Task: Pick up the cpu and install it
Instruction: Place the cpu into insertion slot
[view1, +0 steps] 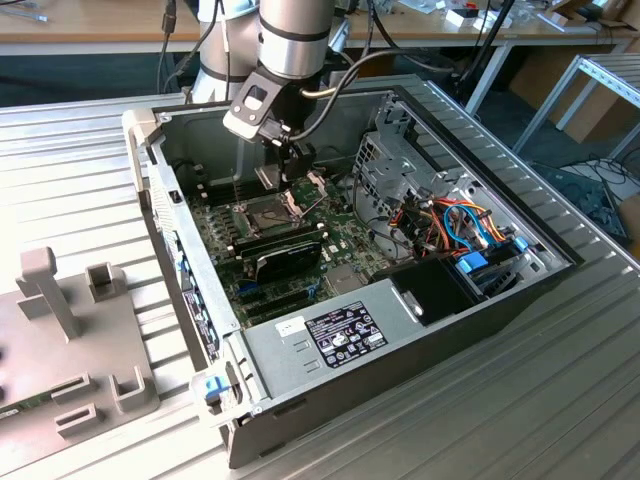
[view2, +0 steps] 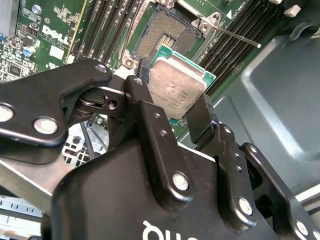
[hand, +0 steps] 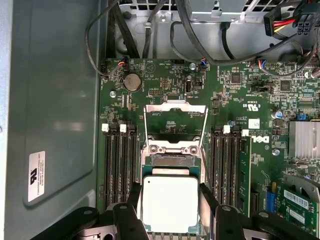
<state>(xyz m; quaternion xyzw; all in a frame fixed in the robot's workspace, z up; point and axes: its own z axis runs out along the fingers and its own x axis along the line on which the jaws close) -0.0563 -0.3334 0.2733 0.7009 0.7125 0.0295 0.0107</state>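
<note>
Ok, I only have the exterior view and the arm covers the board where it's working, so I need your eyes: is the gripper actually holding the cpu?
Observer: Yes. In both wrist views the gripper is shut on two opposite edges of the cpu, with its silver top facing the cameras.
Operator: Is it seated in the socket?
Observer: No. In the second wrist view the socket has a bare contact field, and the cpu is held in front of it, tilted.
Operator: And the retention frame?
Observer: In the first wrist view the retention frame is swung open, away from the socket.
</note>
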